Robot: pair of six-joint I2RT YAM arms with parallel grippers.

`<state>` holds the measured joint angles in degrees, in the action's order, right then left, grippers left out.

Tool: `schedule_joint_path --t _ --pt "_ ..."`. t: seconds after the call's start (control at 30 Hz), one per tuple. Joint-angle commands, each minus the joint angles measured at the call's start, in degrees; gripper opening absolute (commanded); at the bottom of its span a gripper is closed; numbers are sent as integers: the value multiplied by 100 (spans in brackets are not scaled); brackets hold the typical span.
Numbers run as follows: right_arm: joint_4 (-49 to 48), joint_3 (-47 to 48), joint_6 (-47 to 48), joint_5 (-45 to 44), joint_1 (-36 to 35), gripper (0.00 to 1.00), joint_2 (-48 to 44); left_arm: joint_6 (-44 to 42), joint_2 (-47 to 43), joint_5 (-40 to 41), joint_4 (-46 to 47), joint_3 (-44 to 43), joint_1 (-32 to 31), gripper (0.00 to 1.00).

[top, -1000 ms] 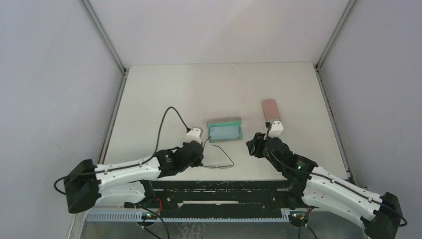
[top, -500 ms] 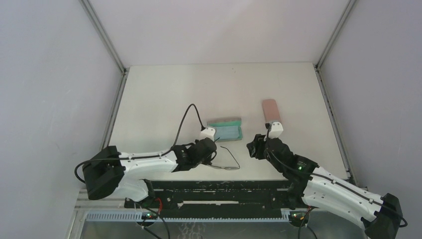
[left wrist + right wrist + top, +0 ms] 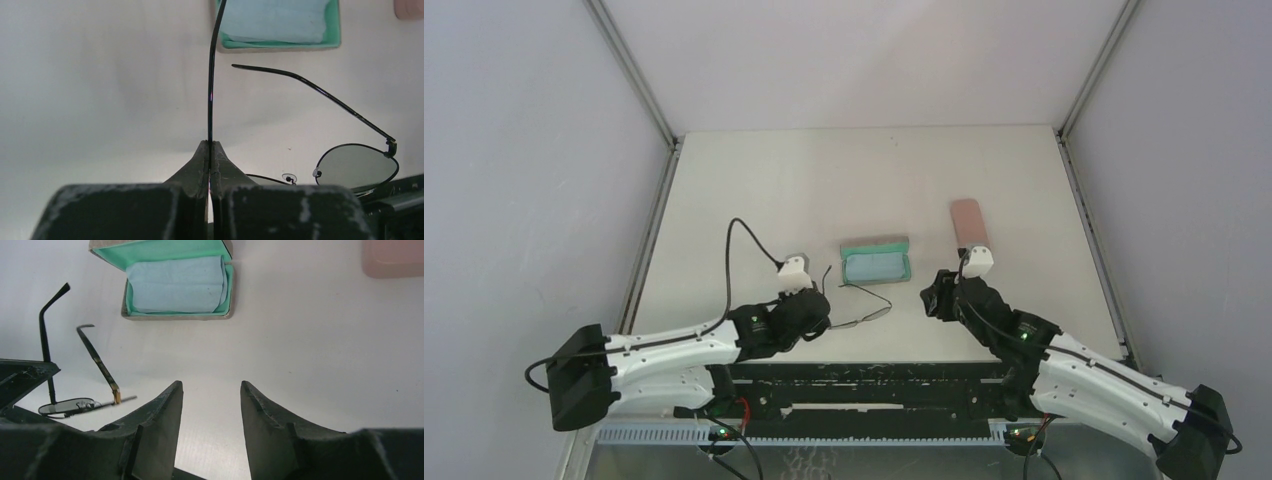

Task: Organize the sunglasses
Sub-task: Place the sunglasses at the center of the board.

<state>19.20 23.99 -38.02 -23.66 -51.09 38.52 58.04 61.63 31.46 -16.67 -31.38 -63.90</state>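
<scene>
Change: my left gripper has drawn back leftward from the open case, and the sunglasses have come with it.
Left gripper: clamped shut on one thin temple arm.
Sunglasses: round-lens pair, temples unfolded, lying just nearside of the case.
Right gripper: jaws apart, empty, close by.
Case: teal-lined, blue cloth inside.
Handling: I judge the temples need folding first, so I would brace the frame with the right gripper and move slowly.

In the upper half of the top view the table lies bare; at centre the open case and sunglasses block the way; the pink case stands centre-right.
</scene>
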Motion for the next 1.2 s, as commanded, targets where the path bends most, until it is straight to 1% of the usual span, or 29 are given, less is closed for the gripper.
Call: schedule_joint_path --t 0.0,0.07,0.17,0.3,0.37,0.5,0.63,0.73,0.83,1.0,1.1,1.17 --pt "-107 92 -179 -87 -6 46 134 1424 -321 694 -721 238 -29 0" --pt "-128 110 -179 -68 -6 46 211 2000 -418 878 -1049 333 -35 0" --pt "-151 114 -216 -31 -6 46 304 2609 -357 1065 -1331 377 -31 0" --pt "-140 114 -275 -33 -6 46 330 2937 41 1146 -1596 174 -26 0" --pt "-122 114 -284 -26 -6 46 308 2910 264 1107 -1576 102 -25 1" --pt "-14 110 -309 -71 -6 46 224 2624 550 891 -1274 70 -23 7" --pt "106 138 -346 -106 -6 46 142 2486 736 774 -1188 29 -21 19" --pt "181 191 -370 -128 -6 46 106 2381 721 745 -1214 -19 -25 25" --pt "224 251 -417 -147 -6 46 85 2282 532 804 -1323 -89 -20 32" --pt "178 387 -709 -65 -14 46 166 2067 62 1062 -1695 -308 -26 38" --pt "13 493 -1104 63 -56 46 346 1965 -346 1305 -2012 -436 -25 41" --pt "-94 567 -1599 79 -131 45 506 1731 -680 1489 -2148 -501 -21 42"
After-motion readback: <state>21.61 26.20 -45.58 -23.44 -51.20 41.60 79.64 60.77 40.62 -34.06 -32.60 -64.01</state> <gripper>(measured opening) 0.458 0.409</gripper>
